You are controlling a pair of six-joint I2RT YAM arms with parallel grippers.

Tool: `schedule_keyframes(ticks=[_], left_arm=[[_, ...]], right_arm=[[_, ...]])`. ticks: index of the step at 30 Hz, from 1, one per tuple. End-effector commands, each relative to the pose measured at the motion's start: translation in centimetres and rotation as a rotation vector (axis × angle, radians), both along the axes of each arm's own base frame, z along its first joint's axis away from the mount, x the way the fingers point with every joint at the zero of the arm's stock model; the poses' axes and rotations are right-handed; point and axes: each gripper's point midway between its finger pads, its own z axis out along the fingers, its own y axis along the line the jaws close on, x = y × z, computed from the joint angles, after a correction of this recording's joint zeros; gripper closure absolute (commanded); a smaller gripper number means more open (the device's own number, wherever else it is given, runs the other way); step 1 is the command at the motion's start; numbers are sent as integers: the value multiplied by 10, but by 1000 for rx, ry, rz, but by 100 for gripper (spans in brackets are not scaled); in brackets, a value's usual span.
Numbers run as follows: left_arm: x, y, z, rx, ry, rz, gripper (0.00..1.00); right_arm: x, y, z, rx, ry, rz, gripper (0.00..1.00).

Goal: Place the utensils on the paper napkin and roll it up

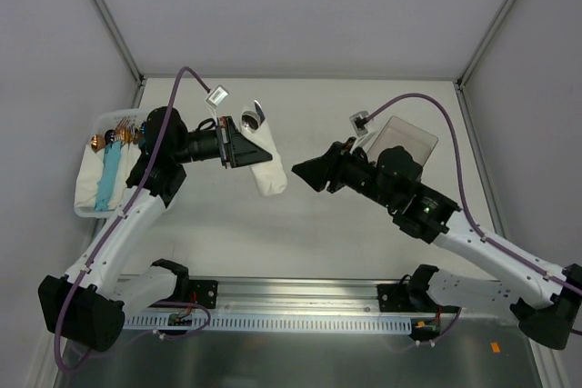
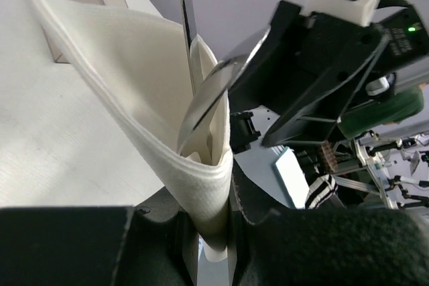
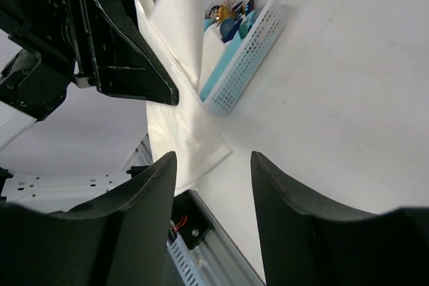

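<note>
Left gripper [image 1: 239,147] clenching the paper napkin [image 1: 266,172] roll, long axis running near-to-far, utensils [image 1: 253,118] pointing toward the back wall, right gripper [image 3: 213,182] gaping empty

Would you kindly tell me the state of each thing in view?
napkin: folded round the spoon, clamped.
spoon: tucked in the napkin, bowl sticking out.
left gripper: shut on the napkin.
right gripper: open, empty.
basket: holds blue rolls, untouched.
</note>
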Motion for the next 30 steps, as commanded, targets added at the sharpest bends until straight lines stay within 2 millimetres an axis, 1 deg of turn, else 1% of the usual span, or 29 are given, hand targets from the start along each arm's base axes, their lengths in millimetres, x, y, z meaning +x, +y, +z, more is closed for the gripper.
schedule_keyframes(ticks=[1,2,3,4,5,7,8,9,11,12,13,14,16,17,18,24,29,30], left_arm=[[6,5,14,24,-98,68,100],[8,6,13,30,-97,76,100],[9,6,12,38,-87,83,100],[12,6,10,46,-86,92,100],[13,7,9,51,-82,97,100],[14,7,8,60,-77,107,100],[15,8,7,63,-73,111,100],[17,8,7,65,-73,117,100],[18,7,6,65,-63,117,100],[18,7,7,63,-57,114,100],[18,6,6,61,-47,115,100],[17,6,7,59,-47,109,100],[17,6,8,57,-44,106,100],[16,6,8,56,-43,105,100],[16,6,9,54,-41,102,100],[11,5,11,41,-10,86,100],[5,3,13,13,17,51,100],[4,2,11,9,28,43,100]], right_arm=[[10,-27,33,-30,-81,-115,50],[8,-27,32,-44,-72,-107,53],[8,-25,31,-56,-71,-103,55],[7,-24,33,-62,-71,-98,56],[5,-22,36,-67,-71,-93,60],[5,-14,33,-85,-67,-79,64],[3,-10,34,-87,-70,-70,68],[2,-7,38,-85,-74,-65,70],[2,5,30,-112,-61,-46,74],[3,8,34,-113,-63,-40,74],[4,17,26,-137,-48,-26,73],[4,20,24,-145,-43,-21,72],[4,26,22,-152,-36,-10,68],[5,31,16,-163,-28,-2,64],[4,34,16,-162,-27,6,63],[4,46,7,-171,-14,41,57],[2,52,6,-155,-19,70,53],[3,53,6,-152,-21,68,53]])
